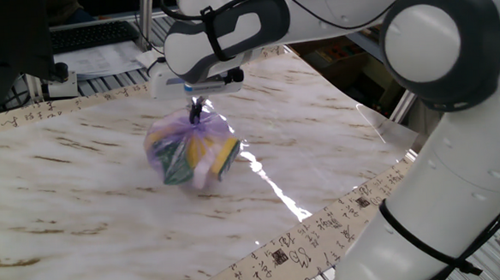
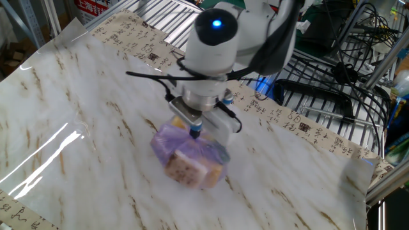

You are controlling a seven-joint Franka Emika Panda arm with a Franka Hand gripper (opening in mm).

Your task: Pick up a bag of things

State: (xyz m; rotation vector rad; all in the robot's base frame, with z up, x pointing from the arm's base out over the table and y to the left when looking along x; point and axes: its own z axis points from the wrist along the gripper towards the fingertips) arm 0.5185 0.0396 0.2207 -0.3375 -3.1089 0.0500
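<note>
The bag of things is a lumpy translucent purple plastic bag with yellow-green blocks, a dark green item and a pale piece inside. It hangs from its knotted top, just above the marble tabletop. My gripper is shut on the knot, straight above the bag. In the other fixed view the bag hangs under my gripper, showing a pale speckled block and a yellow one. The fingertips are visible below the wrist body.
The marble-patterned tabletop has a printed paper border. A metal rack with black cables lies past the far edge. A keyboard sits beyond the table.
</note>
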